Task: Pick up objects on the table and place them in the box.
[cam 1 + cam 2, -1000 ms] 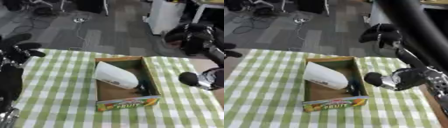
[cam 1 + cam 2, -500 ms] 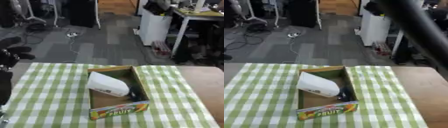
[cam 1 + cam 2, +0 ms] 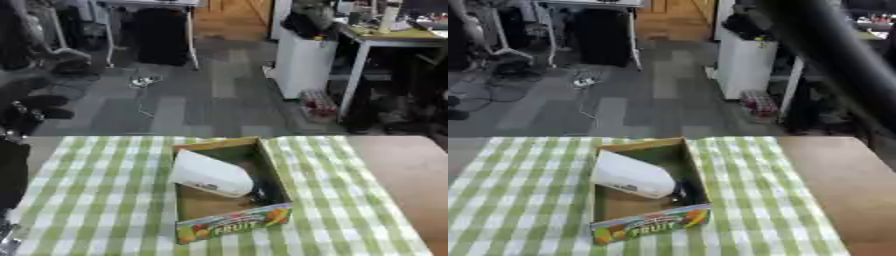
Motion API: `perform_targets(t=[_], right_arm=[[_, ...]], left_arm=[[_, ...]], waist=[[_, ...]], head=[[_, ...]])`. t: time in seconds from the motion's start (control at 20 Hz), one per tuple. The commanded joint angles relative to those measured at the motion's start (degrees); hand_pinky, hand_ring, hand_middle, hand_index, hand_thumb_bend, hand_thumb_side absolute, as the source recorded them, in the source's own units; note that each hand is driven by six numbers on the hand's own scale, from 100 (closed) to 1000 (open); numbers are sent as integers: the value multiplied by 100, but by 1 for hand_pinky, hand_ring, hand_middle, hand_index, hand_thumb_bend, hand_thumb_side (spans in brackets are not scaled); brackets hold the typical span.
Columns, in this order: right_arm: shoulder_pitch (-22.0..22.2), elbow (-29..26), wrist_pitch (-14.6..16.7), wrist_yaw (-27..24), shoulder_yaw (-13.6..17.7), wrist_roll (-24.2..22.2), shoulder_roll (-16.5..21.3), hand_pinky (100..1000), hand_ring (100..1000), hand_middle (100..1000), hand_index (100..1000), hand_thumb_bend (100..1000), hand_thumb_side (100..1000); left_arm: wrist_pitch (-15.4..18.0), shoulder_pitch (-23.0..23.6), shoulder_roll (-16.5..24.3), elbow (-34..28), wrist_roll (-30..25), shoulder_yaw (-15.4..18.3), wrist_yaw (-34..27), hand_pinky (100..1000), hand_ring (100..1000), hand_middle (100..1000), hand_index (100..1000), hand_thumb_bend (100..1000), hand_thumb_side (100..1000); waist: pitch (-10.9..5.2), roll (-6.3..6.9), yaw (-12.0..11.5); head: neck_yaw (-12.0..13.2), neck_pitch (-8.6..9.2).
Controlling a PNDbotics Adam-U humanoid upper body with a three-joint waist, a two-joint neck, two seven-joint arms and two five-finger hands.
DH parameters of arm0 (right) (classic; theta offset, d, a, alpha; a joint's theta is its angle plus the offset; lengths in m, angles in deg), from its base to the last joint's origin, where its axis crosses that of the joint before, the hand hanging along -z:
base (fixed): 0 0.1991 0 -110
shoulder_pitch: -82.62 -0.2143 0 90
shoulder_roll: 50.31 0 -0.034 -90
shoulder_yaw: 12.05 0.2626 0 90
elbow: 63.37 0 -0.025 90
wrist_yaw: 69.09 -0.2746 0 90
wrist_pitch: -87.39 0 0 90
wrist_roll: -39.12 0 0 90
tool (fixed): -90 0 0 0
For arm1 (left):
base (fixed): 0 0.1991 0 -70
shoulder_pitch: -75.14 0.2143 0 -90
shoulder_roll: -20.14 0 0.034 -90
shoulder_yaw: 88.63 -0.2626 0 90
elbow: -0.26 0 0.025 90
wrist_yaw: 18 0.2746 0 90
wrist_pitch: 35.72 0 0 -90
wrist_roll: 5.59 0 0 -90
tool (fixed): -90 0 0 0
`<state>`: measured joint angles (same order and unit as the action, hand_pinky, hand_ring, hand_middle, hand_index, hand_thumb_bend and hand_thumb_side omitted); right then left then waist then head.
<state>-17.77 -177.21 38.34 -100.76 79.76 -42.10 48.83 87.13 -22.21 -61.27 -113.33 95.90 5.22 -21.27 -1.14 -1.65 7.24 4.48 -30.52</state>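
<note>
Standing near the middle of the counter [image 3: 385, 170], the cardboard box [image 3: 229, 196] is open at the top and has a colourful front panel with fruit pictures and the word "FRUIT". Inside the box lies a white object [image 3: 210, 173], tilted, with its upper end leaning on the left wall of the box and its lower end pointing toward the right side. Just beside this lower end, against the right inner wall, there is a small dark thing [image 3: 261, 192] that I cannot make out. The counter is covered with a green and white checked cloth [image 3: 96, 200], and on the right side the bare brown wood of the counter shows. The box sits on the cloth, slightly turned, so its front panel faces the lower right a little. At the left edge of the left eye view the robot's left hand [image 3: 26, 107] shows, black, raised above the left end of the counter and well apart from the box; its fingers look relaxed and spread and they hold nothing. A thick dark thing close to the camera crosses the upper right corner of the right eye view, and the right hand shows in no view. Behind the counter is a grey floor [image 3: 623, 95] with cables and office furniture.
</note>
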Motion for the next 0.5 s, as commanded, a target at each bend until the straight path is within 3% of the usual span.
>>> perform_targets(t=[0.05,0.25,0.35,0.5], right_arm=[[76,-75,596,-495,33,-308,-322,388,562,604,741,577,869],[103,-75,937,-963,38,-749,-550,397,563,614,734,583,872],[152,-75,969,-1137,42,-947,-552,396,561,613,733,553,896],[246,-75,967,-1322,77,-1207,-523,393,562,613,738,579,882]], left_arm=[[89,15,-22,-101,39,84,128,644,745,800,862,585,924],[165,86,-114,-101,54,67,197,646,746,800,862,586,923],[138,81,-169,-101,62,51,184,646,746,797,862,581,896],[81,112,-253,-101,75,48,132,641,744,798,865,579,922]], waist=[[-77,25,61],[-150,31,160],[-189,9,169],[-215,-15,153]], head=[[330,-51],[561,-221],[541,-349],[487,-386]])
